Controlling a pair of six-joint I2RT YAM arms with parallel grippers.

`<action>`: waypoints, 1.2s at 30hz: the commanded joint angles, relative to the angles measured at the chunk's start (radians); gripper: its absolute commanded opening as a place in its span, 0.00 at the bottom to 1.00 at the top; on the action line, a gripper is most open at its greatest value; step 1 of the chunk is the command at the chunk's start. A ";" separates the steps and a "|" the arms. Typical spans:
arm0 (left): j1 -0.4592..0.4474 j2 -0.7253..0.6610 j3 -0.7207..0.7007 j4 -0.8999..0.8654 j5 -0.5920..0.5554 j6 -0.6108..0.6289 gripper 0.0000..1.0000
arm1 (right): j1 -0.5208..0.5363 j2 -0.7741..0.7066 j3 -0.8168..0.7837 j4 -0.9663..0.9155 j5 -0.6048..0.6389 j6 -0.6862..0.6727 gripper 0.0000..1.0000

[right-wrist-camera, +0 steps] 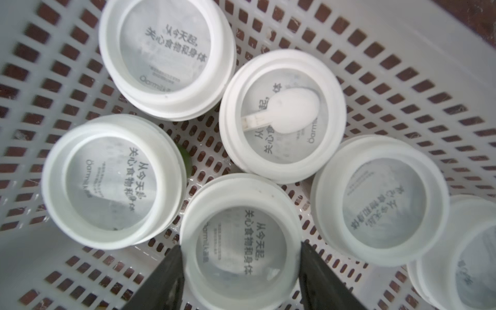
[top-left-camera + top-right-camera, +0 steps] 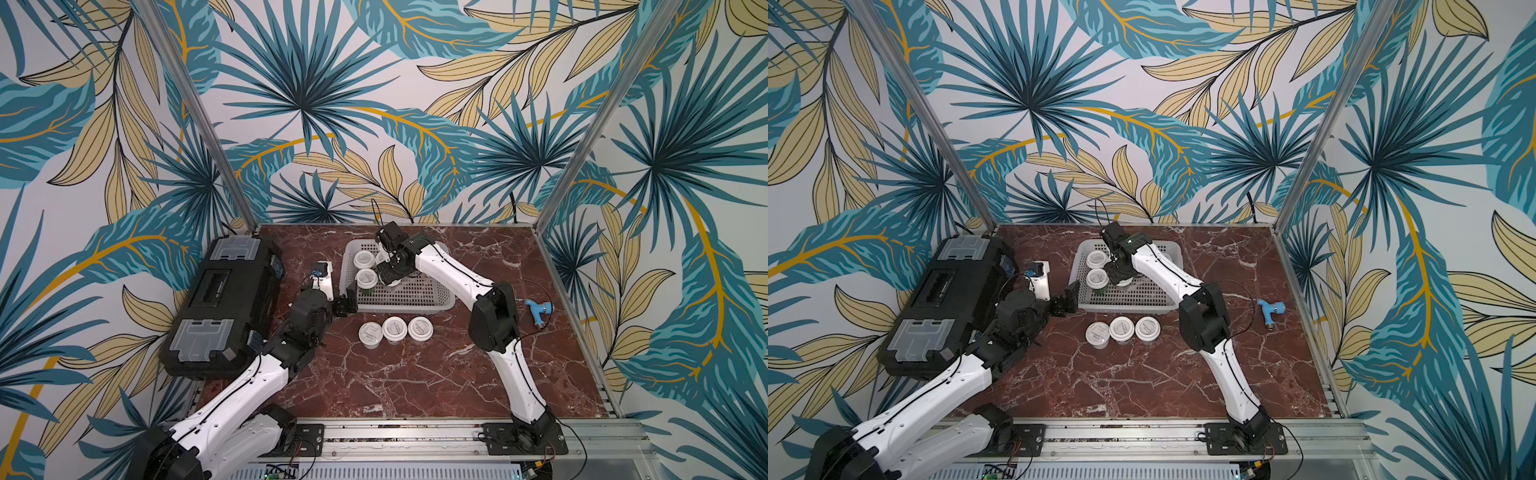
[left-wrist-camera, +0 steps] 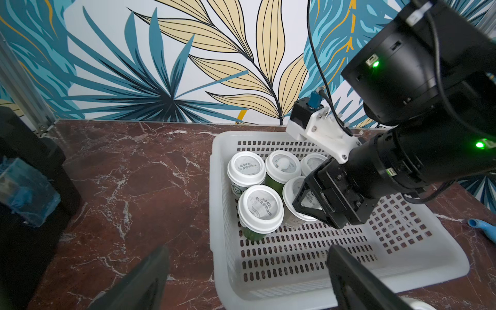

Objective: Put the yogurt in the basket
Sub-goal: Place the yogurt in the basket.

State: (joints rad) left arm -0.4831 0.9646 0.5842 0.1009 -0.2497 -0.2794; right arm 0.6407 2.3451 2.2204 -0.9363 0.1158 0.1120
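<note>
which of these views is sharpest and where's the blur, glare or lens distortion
Right wrist view: sharpest, lid print readable, but the edge cup smears and the right hand's fingers are dark blurs. Left wrist view: the left hand's fingers are out of focus, green lights bloom. Top views: wide-angle, posts lean outward, lid print too small to read.

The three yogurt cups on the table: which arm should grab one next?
Probably left: the left gripper is open, empty and near the three cups, while the right gripper is part open at a cup inside the basket.
</note>
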 commanded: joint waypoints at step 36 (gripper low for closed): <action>0.006 -0.007 0.008 0.014 0.002 0.004 0.96 | -0.004 -0.172 -0.170 0.077 -0.039 0.025 0.89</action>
State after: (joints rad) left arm -0.4828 0.9646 0.5842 0.1013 -0.2497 -0.2798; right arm 0.6373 2.2131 2.0762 -0.8776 0.0895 0.1204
